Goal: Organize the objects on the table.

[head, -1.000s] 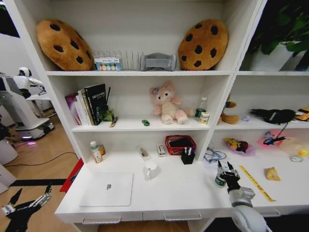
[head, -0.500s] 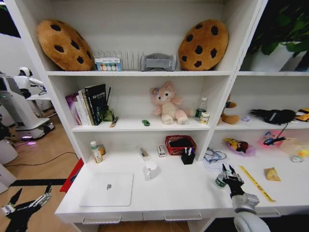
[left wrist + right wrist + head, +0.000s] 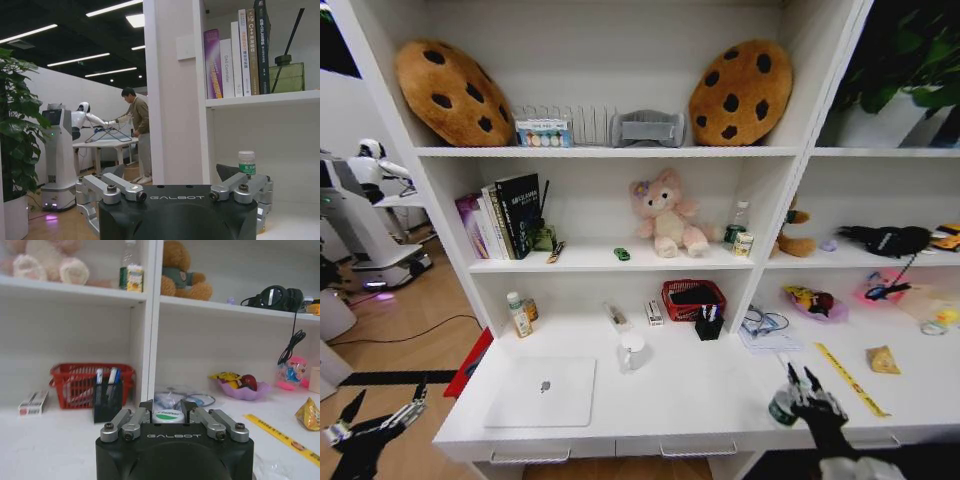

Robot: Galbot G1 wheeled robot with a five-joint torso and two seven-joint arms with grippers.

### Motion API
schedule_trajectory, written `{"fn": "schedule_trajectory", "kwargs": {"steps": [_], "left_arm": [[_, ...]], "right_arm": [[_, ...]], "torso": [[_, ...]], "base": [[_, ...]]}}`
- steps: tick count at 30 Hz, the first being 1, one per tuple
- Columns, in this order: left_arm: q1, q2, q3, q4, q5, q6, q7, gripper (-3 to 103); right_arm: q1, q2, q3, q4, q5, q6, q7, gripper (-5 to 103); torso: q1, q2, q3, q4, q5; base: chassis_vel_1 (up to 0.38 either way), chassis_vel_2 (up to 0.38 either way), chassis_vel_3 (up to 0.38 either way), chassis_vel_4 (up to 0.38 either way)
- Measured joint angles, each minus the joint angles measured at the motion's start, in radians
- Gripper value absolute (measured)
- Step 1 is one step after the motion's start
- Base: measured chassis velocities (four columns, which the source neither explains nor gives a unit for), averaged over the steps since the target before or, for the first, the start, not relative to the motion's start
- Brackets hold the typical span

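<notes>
My right gripper hangs over the front right part of the white table, shut on a small round tin. Its white and green lid sits between the fingers in the right wrist view. A slim silver laptop lies closed at the front left. Pens stand in a black holder at the back of the table, seen also as the holder in the right wrist view. A tiny green toy car rests on the middle shelf. My left gripper is open, parked low beside the desk's left end.
A red basket, a clear cup and a small bottle stand on the desk. A yellow ruler and a purple dish lie on the right. Books and a plush fill the shelf.
My right gripper has drawn back toward the desk's front edge, carrying the small round tin with it. The left arm has not moved.
</notes>
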Motion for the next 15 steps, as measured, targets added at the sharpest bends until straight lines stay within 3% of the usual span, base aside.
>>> {"fn": "schedule_trajectory", "kwargs": {"steps": [9,15], "left_arm": [[0.0,0.0,0.0,0.0,0.0,0.0,0.0,100],[0.0,0.0,0.0,0.0,0.0,0.0,0.0,100]], "right_arm": [[-0.074,0.042,-0.122,-0.19,-0.136,0.123,0.009,29],[0.02,0.044,-0.141,-0.421,-0.169,0.19,0.001,29]], "torso": [[0.0,0.0,0.0,0.0001,-0.0003],[0.0,0.0,0.0,0.0001,0.0001]], "base": [[0.0,0.0,0.0,0.0],[0.0,0.0,0.0,0.0]]}}
